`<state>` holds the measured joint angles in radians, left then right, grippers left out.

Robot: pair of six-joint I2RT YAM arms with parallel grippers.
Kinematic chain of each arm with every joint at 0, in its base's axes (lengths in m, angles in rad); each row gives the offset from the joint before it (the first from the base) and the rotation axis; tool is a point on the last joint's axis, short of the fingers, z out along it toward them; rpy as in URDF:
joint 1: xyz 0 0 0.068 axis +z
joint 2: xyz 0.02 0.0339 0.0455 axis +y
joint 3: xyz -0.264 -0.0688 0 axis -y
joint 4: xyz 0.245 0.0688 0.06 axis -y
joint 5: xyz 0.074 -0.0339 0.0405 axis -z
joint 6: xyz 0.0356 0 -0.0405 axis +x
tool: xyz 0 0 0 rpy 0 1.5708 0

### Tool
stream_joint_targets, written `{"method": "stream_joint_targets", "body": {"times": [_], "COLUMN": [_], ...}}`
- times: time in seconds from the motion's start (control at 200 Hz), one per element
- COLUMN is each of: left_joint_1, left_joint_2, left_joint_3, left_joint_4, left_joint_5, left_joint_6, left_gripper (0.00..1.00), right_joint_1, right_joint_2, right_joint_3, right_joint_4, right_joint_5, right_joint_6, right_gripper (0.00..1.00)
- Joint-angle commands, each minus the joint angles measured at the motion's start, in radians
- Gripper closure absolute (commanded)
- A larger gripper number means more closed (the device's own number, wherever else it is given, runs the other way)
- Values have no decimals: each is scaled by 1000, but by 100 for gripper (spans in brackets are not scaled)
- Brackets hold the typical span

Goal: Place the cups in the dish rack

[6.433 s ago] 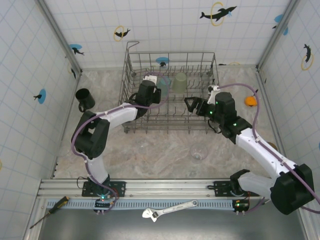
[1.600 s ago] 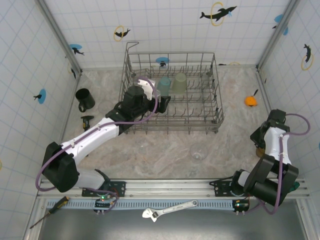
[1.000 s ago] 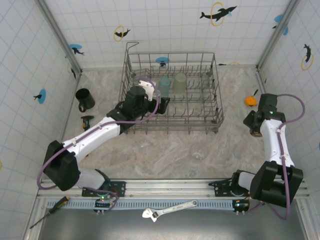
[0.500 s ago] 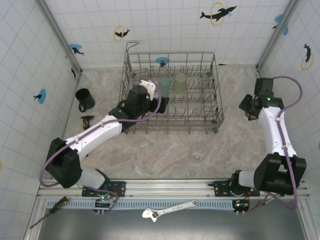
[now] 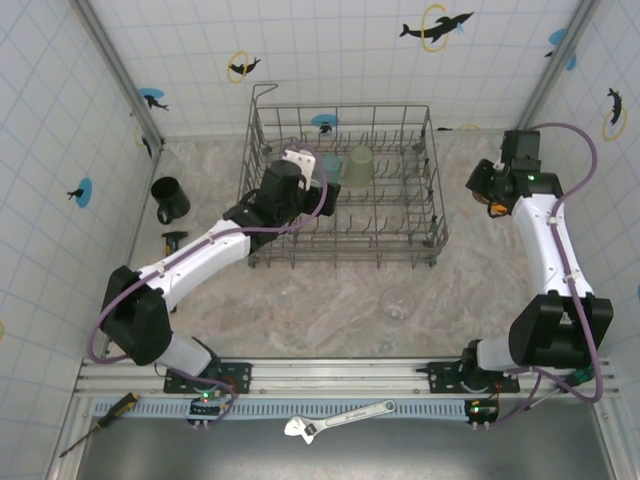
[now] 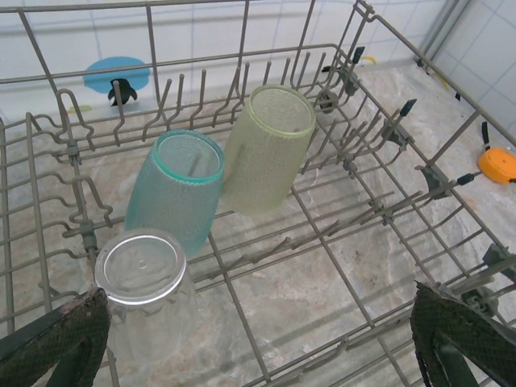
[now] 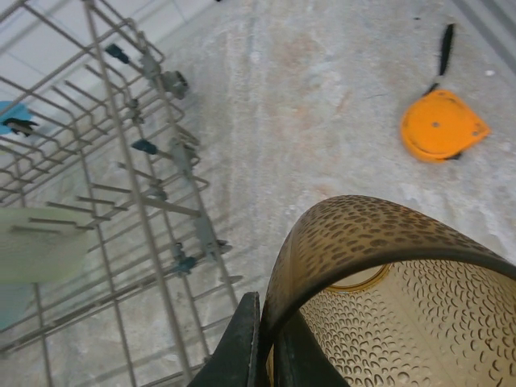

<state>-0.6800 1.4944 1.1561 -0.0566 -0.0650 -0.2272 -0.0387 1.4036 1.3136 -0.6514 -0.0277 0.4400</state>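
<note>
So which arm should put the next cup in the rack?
Right. The right claw is shut on the amber cup, just beside the dish rack; the left claw is open and empty inside it.

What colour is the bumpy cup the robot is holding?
The dimpled plastic tumbler is amber-brown, best seen in the right wrist view.

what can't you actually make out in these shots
The amber cup: right wrist view, lower body cut off by the bottom and right edges.
The right gripper: same view, fingers cut off by the bottom edge beyond the tips pinching the cup's rim.
The clear tumbler on the table: top view, too faint to tell upright from inverted.
</note>
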Motion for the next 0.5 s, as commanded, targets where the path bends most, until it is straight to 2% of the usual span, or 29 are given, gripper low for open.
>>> {"method": "stream_joint_targets", "body": {"times": [0.0, 0.27, 0.495], "left_joint_1": [-3, 12, 40], "left_joint_2": [17, 49, 94], "left_joint_3": [45, 133, 206], "left_joint_4": [-41, -88, -91], "left_joint_5": [-1, 42, 117], "left_joint_6": [-81, -179, -252], "left_gripper": [2, 2, 2], "right_joint_1": [15, 44, 72], "right_joint_2": [5, -40, -83], "right_joint_3": [26, -39, -141], "right_joint_4": [103, 281, 512], "right_joint_5": [-88, -201, -344], "right_joint_6": [23, 82, 181], "right_gripper": [100, 100, 100]}}
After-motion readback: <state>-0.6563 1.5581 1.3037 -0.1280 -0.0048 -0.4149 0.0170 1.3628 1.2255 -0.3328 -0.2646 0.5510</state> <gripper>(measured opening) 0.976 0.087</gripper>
